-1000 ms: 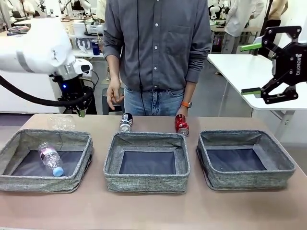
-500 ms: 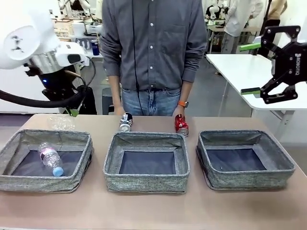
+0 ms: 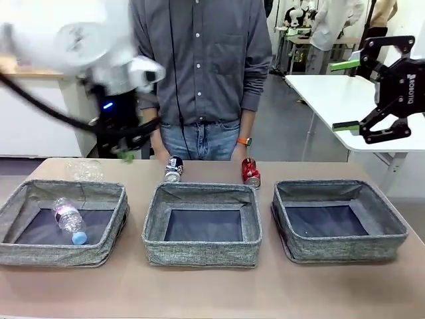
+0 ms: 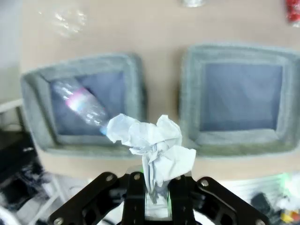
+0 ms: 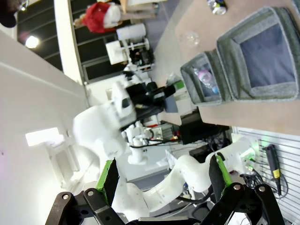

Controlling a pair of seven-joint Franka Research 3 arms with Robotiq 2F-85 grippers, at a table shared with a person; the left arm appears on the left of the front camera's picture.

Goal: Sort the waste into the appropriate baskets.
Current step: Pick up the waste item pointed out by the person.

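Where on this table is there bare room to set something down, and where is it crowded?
Free: the bottoms of the middle basket and right basket, and the table strip in front of all three. Crowded: the far edge, where the clear bottle, black-and-white can and red can sit before the person. The left basket holds a pink-label bottle.

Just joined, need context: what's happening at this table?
Waste sorting. The left gripper is shut on a crumpled white wad, up off the table. The right gripper hangs open, off to the side. One pink-label bottle lies in the left basket; a clear bottle, a black-and-white can and a red can wait on the table.
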